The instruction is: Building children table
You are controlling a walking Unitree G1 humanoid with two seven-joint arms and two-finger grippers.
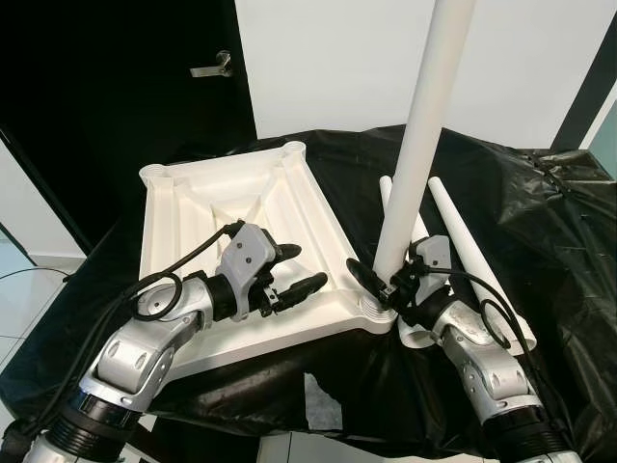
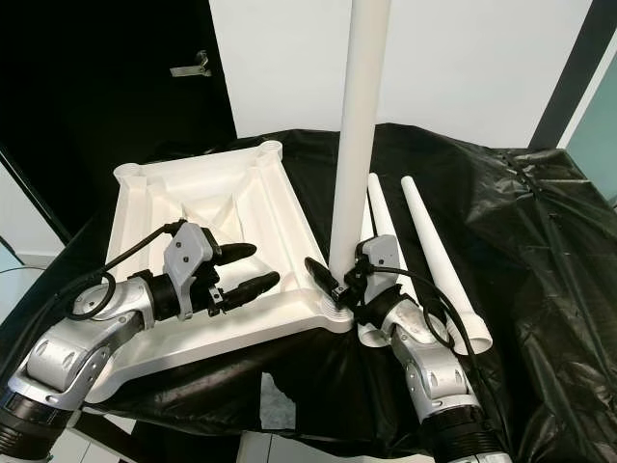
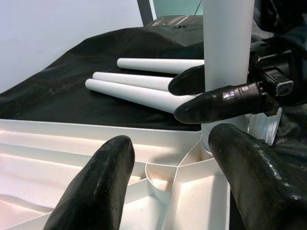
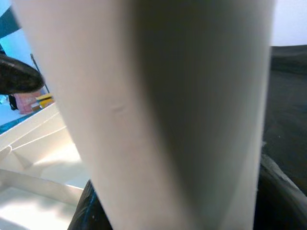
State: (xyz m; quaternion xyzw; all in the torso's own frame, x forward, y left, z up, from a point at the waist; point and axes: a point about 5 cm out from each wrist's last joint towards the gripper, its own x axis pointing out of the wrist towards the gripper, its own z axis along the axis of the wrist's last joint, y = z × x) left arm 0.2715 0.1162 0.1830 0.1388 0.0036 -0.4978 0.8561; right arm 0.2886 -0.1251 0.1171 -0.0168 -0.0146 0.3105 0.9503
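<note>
The right claw (image 1: 378, 280) is clenched on one upright table leg (image 1: 424, 135), seated in the tabletop's (image 1: 227, 207) corner socket. The left claw (image 1: 294, 270) hovers released above the tabletop. Beyond the right claw, three spare legs (image 1: 463, 241) lie unfitted.

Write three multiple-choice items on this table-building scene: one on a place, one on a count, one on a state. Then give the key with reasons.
1. Where does the upright leg stand?
A. At a corner of the upturned tabletop
B. At the tabletop's middle
C. On the floor

2. How many loose legs lie on the black sheet?
A. One
B. Three
C. Five

3. What is the left hand doing?
A. Gripping a leg
B. Open over the tabletop, holding nothing
C. Pulling the sheet

Key: 1 A, the leg's foot sits in the corner socket by the right hand, which is closed on it. 2 B, the left wrist view shows three lying together. 3 B, its fingers are spread apart.
</note>
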